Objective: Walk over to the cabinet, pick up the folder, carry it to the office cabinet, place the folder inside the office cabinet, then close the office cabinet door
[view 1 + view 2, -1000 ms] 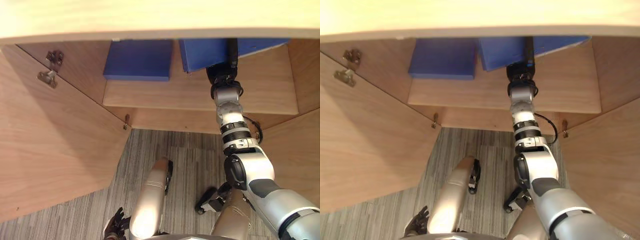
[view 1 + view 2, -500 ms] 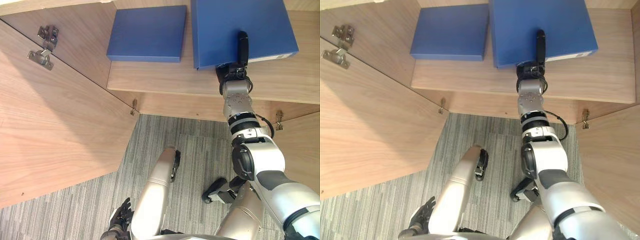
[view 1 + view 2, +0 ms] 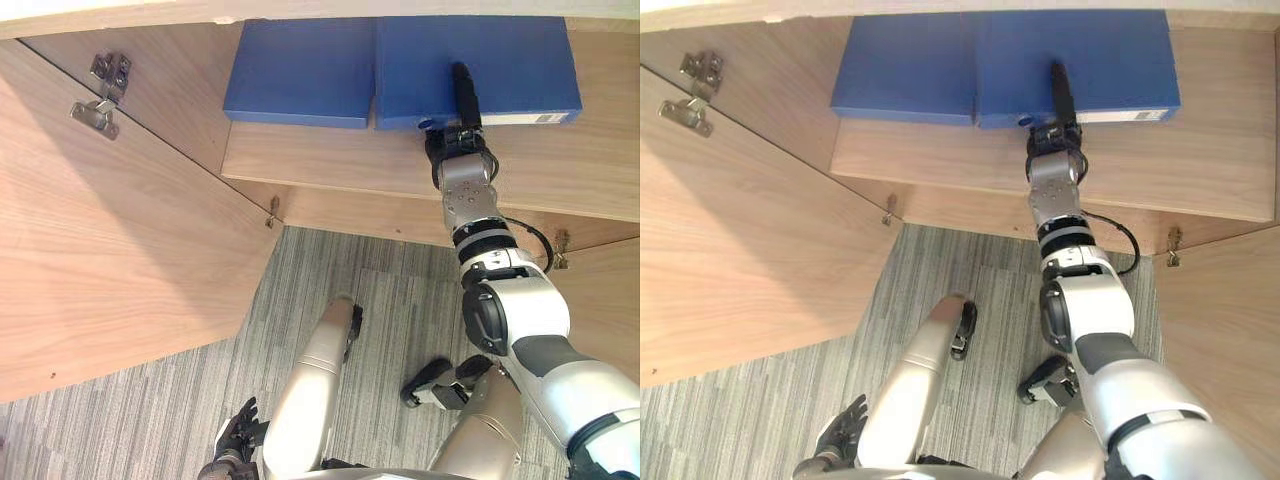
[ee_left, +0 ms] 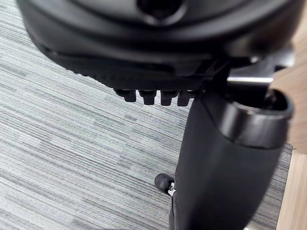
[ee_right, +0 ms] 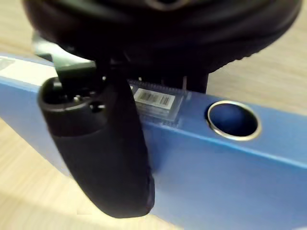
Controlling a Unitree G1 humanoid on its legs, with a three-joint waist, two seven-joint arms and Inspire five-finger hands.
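We look down into the open cabinet (image 3: 165, 95), where the folder (image 3: 500, 55) lies flat on the wooden shelf (image 3: 340, 165) with its spine towards us. A second blue folder (image 3: 300, 70) lies just beside it on the robot's left. Their edges run so close together that we cannot tell whether they touch. The right hand (image 3: 458, 140) reaches in at the spine, and its thumb (image 3: 462, 88) is laid along the top cover. In the right wrist view the thumb (image 5: 110, 158) presses on the blue folder (image 5: 225, 177) while the fingers pass round to the other side. So we take the hand to be clamped on the folder, pinching it between thumb and fingers. In that view a metal-rimmed finger hole (image 5: 233, 120) sits in the spine, next to a white label (image 5: 154, 98). The left door (image 3: 110, 260) stands wide open, with a metal hinge (image 3: 98, 92) at its upper end. Part of the right door (image 3: 610, 290) shows at the other side, open too. The left hand (image 3: 843, 428) hangs low over the grey striped carpet (image 3: 330, 270), well apart from the cabinet. Its fingers are loose and spread, and it holds nothing.
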